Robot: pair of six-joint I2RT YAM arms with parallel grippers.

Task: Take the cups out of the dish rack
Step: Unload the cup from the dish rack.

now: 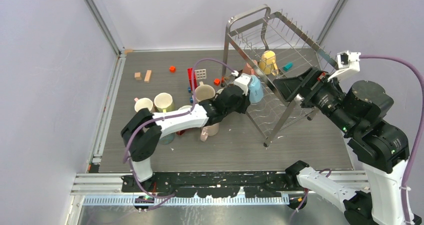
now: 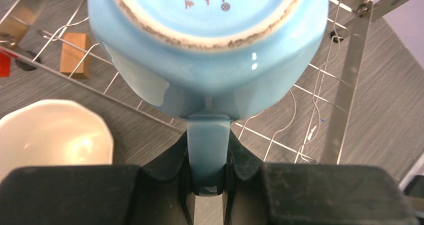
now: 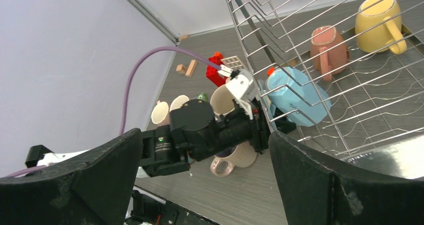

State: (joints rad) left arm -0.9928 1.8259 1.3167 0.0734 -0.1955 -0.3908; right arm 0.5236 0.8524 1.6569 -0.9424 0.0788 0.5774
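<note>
Setting: robotics lab test cell.
Enclosure: plain pale walls (image 1: pixel 45 85), aluminium corner post (image 1: pixel 100 19).
Work surface: grey wood-grain table (image 1: pixel 240 150).
Mounting: left arm (image 1: pixel 175 119) and right arm (image 1: pixel 372 120) fixed along an aluminium rail (image 1: pixel 95 185).

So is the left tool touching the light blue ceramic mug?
Touching: the left wrist view shows the left tool clamped on the handle of the light blue ceramic mug.

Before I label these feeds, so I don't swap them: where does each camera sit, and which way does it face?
Top: above and behind the bases, looking down on the table and rack; both arms show.
Left wrist: on that wrist, facing along the left gripper, shut on the blue cup handle, cup base toward the lens.
Right wrist: by the rack, facing the left arm between the open right gripper fingers.
Shared: all three show the blue cup and rack.
</note>
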